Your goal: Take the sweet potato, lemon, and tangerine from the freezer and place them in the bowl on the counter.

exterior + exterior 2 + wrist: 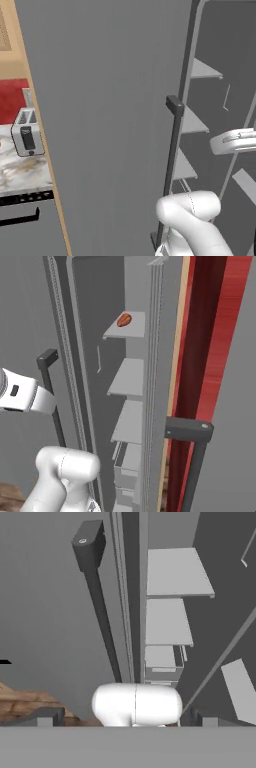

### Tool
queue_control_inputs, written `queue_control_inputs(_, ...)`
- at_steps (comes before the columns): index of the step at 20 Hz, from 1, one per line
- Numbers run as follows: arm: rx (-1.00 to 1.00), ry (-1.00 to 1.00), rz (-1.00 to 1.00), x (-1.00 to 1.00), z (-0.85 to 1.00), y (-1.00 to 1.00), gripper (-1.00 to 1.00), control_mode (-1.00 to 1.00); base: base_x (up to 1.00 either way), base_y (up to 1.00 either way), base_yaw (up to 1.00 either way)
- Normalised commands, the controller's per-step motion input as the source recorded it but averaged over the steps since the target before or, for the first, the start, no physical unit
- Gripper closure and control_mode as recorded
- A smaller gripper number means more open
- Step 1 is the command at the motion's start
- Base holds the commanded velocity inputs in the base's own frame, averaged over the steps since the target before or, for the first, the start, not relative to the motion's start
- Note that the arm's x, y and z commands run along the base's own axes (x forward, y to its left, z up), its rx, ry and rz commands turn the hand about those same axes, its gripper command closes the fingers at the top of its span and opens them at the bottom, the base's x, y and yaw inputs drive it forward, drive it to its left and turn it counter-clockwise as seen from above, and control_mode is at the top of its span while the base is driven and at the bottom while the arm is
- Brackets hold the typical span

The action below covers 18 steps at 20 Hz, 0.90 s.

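1. Currently the freezer (215, 45) stands open. Grey shelves (131, 376) are stacked inside it, one above the other.
2. Left base view has a wide plain grey panel (110, 100) left of the opening. A long dark bar handle (172, 150) runs vertically along the panel's right edge.
3. Right base view looks into the opening from the other side. A second dark handle bracket (190, 430) sits at the right, against a tan edge and a red strip.
4. Left base view also catches the marble table (25, 170) at far left, over a grey oven front (25, 220). A silver toaster (26, 132) stands upright on it, with red wall behind.
5. Hand view looks along the bar handle and down the shelf stack. A patch of wooden floor (20, 702) shows at its lower left.
6. The sweet potato (124, 320) lies on the topmost shelf visible in the right base view, toward the back middle of that shelf. It is well apart from the arm.
7. Hand view puts the gripper (125, 718) at the bottom edge, with one dark fingertip (47, 716) at each side.
8. Jaws are spread wide. They grip nothing and touch neither the handle nor a shelf.
9. View differences: the sweet potato is readable from the right base camera, the table and toaster from the left base camera, and the jaw spread from the hand camera.
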Motion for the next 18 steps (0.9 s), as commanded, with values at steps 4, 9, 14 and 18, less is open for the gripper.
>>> queue_control_inputs(4,0.00,0.00,0.00,0.00,0.00,0.00,-1.00,1.00,0.35,-0.41,0.00)
queue_control_inputs(9,0.00,0.00,0.00,0.00,0.00,0.00,-1.00,1.00,0.23,-0.52,0.00)
queue_control_inputs(14,0.00,0.00,0.00,0.00,0.00,0.00,-1.00,1.00,0.12,-0.47,-0.03)
queue_control_inputs(18,0.00,0.00,0.00,0.00,0.00,0.00,-1.00,1.00,0.21,-0.33,-0.08)
